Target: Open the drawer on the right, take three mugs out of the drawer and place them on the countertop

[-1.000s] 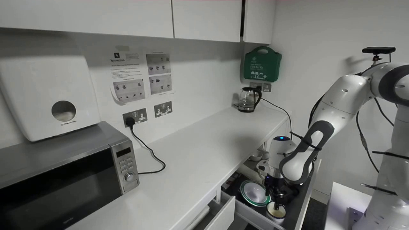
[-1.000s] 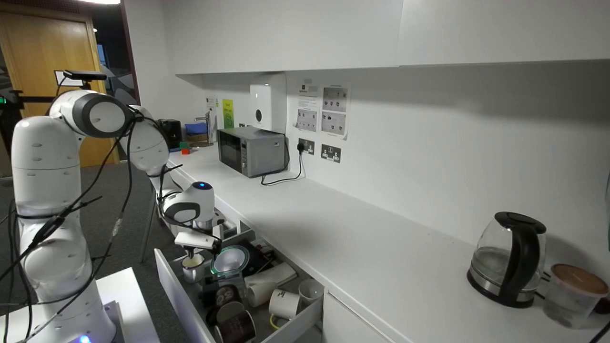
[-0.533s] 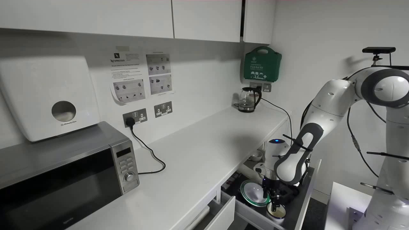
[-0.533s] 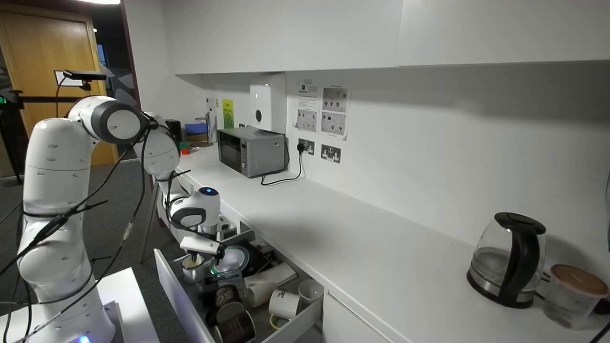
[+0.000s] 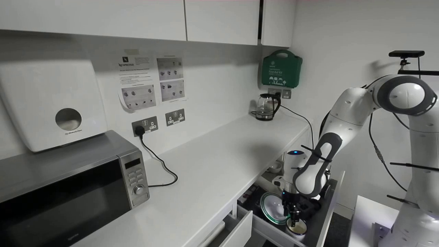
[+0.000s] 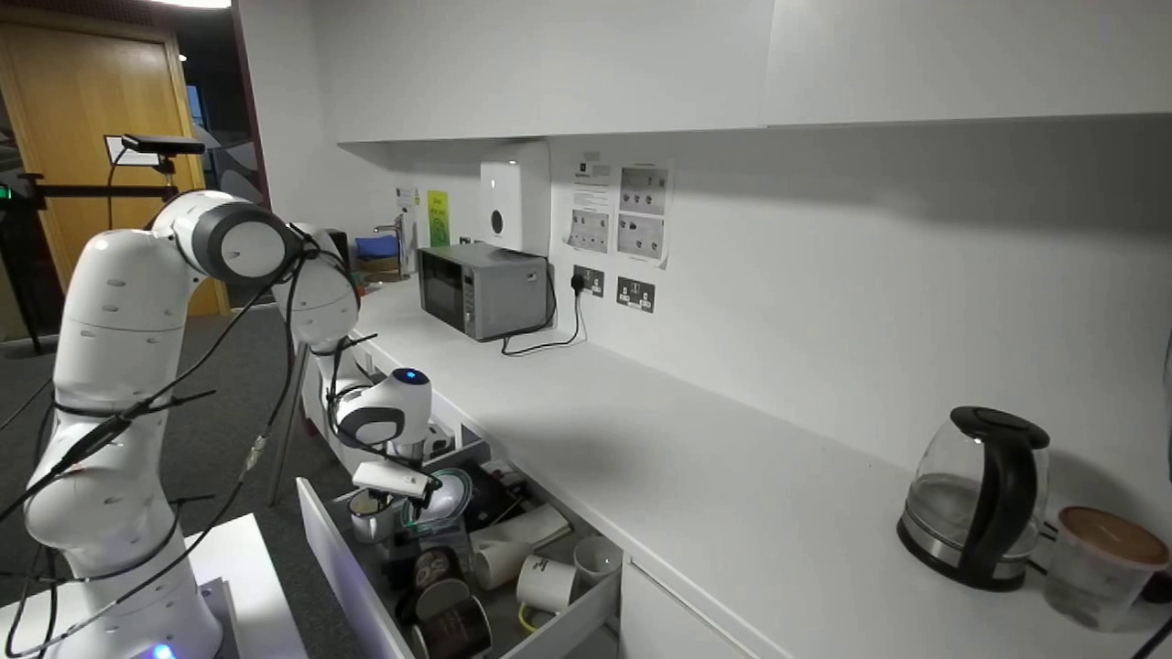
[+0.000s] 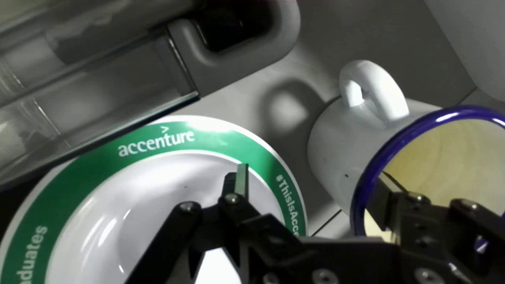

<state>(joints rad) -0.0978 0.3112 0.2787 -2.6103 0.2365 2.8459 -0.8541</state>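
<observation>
The worktop (image 5: 205, 164), at the left in an exterior view, is the goal and stands higher than the open drawer (image 5: 271, 230); its front edge could clip whatever is carried across too low.

In the wrist view a clear box (image 7: 130, 90) hides part of the plate's (image 7: 217, 136) rim, and the two may touch, so a shove on the plate could carry the box along. The likeliest cause of such a shove is the jaws. They stand apart with nothing gripped, one over the plate, its opposite at the mouth of the mug (image 7: 410, 161); whether that tip reaches below the rim cannot be told. Coming together, the one over the plate looks to have farther to go and might scrape it on the way; should its opposite meet the mug's wall first, it would drag or tip the mug toward the plate.

The mug stands upright in the drawer, just beside the plate. The step in hand seems to be a pinch on its wall; a shallow bite on that smooth rim may slip, or let the mug swing and land crooked. To its right in an exterior view, other mugs (image 6: 547, 584) lie jumbled, so reaching for those later risks rolling one into the next.
</observation>
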